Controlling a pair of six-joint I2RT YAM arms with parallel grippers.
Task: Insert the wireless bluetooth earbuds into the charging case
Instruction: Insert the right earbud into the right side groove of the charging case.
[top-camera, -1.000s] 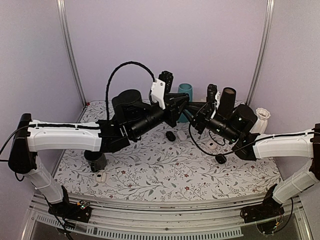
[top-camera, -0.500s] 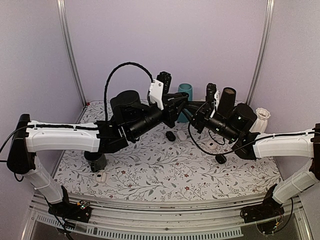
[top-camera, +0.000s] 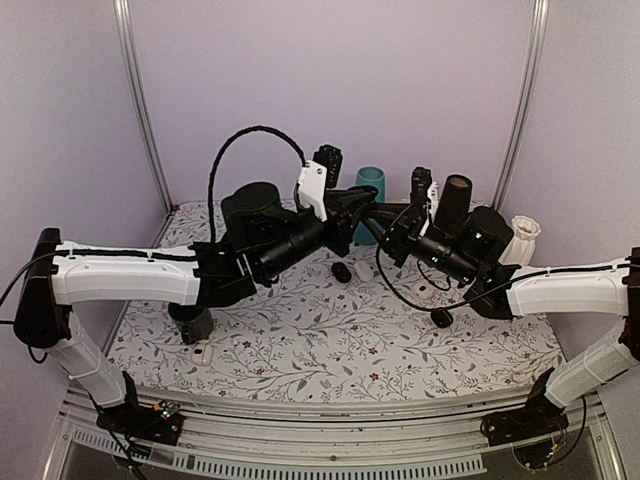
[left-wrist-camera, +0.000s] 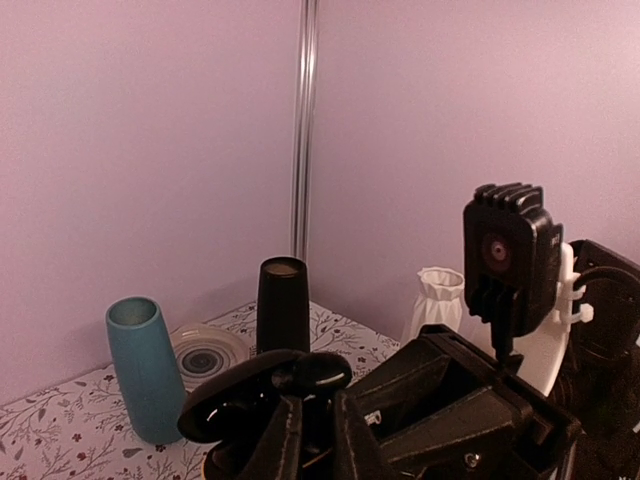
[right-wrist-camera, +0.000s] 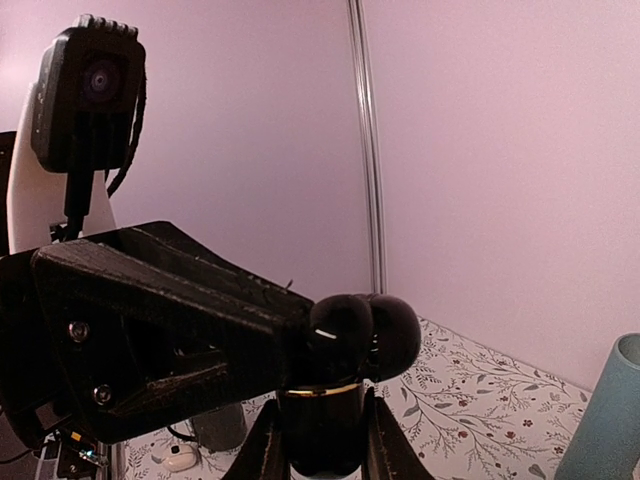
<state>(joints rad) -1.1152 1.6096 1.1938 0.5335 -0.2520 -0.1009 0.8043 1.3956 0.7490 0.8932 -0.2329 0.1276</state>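
Over the table (top-camera: 300, 345) the left gripper (top-camera: 372, 213) and right gripper (top-camera: 392, 228) met, the charging case (left-wrist-camera: 230, 405) between them. Behind stood a cup (top-camera: 371, 180), a tumbler (top-camera: 455, 200) to its right.

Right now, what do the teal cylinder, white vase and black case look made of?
The teal cylinder looks smooth, matte, likely plastic or ceramic: soft even shading. The white vase is pleated, matte, paper or ceramic, unclear. The charging case looks like glossy black plastic: sharp highlights.
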